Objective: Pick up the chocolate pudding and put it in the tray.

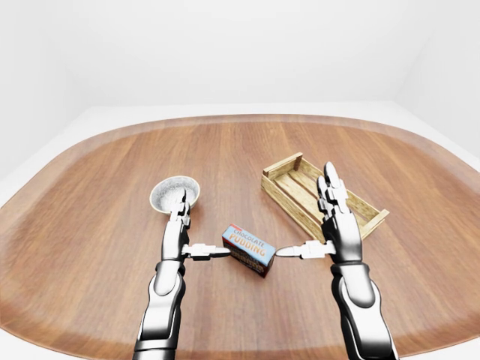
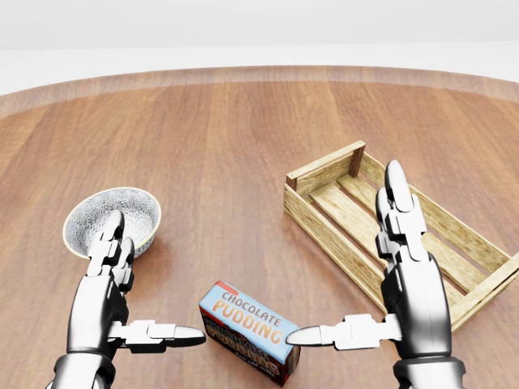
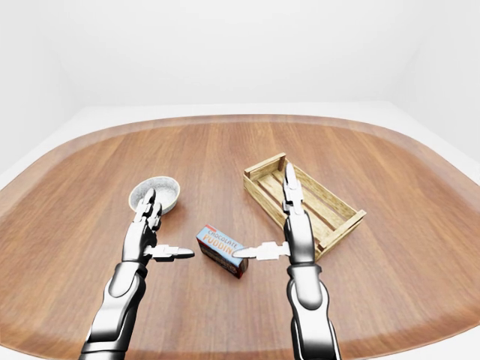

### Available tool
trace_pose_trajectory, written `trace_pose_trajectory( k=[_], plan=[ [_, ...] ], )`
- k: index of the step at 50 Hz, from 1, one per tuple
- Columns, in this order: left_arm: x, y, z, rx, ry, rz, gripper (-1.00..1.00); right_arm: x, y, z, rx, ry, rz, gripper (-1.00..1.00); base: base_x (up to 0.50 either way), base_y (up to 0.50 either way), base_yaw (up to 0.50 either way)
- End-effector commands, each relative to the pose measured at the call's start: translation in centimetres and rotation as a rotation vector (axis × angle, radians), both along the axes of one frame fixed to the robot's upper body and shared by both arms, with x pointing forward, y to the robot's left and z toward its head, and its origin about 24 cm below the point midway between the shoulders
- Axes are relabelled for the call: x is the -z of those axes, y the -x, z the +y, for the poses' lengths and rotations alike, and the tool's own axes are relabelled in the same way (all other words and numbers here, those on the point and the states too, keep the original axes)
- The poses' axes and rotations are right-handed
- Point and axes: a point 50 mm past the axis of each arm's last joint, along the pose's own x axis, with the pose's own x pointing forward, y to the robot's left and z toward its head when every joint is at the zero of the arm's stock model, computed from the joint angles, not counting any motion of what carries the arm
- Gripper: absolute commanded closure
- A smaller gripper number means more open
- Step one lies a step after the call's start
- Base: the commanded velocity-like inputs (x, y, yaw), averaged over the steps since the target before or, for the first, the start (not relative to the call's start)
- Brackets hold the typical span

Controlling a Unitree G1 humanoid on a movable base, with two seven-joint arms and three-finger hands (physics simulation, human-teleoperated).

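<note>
The chocolate pudding box [image 2: 247,332], blue with orange lettering, lies flat on the wooden table between my two hands. My left hand [image 2: 134,312] is open, fingers pointing up, and its thumb reaches the box's left end. My right hand [image 2: 381,312] is open too, its thumb tip at the box's right end. I cannot tell whether either thumb touches the box. The wooden slatted tray [image 2: 324,231] stands empty to the right of the box, partly behind my right hand's fingers [image 2: 395,203].
A speckled white bowl [image 2: 113,212] stands on the table just above my left hand in the head view. The round table's edge [image 1: 240,118] curves across the top of the left-eye view, with white floor and walls beyond.
</note>
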Motion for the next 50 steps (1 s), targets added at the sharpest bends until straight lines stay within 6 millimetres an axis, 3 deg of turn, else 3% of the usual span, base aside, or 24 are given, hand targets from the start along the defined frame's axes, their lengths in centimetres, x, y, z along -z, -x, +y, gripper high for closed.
trace_pose_trajectory(
  k=[1,6,8,10,20,40,50],
  plan=[
    [0.2,0.0,0.0,-0.008,-0.016,0.017,-1.00,0.1,0.0,0.0,-0.002,-0.001,0.004,-1.00,0.00,0.00,0.00],
    [0.7,-0.1,-0.2,-0.007,-0.034,0.030,-1.00,-0.2,-0.1,0.0,0.002,0.007,-0.004,-1.00,0.00,0.00,0.00],
    [0.7,-0.1,-0.2,-0.007,-0.033,0.032,-1.00,0.7,-0.1,-0.1,0.004,0.003,0.028,-1.00,0.00,0.00,0.00],
    [0.8,-0.1,-0.2,-0.006,-0.033,0.033,-1.00,-0.2,0.0,-0.1,0.000,0.006,-0.006,-1.00,0.00,0.00,0.00],
    [0.8,-0.1,-0.2,-0.004,-0.034,0.036,-1.00,0.9,0.0,0.2,-0.004,0.014,0.037,-1.00,0.00,0.00,0.00],
    [0.8,0.0,-0.2,-0.003,-0.035,0.037,-1.00,5.6,0.1,1.7,-0.033,0.071,0.234,-1.00,0.00,0.00,0.00],
    [0.7,0.0,-0.1,-0.006,-0.033,0.035,-1.00,6.0,0.0,2.5,-0.052,0.079,0.251,-1.00,0.00,0.00,0.00]
  ],
)
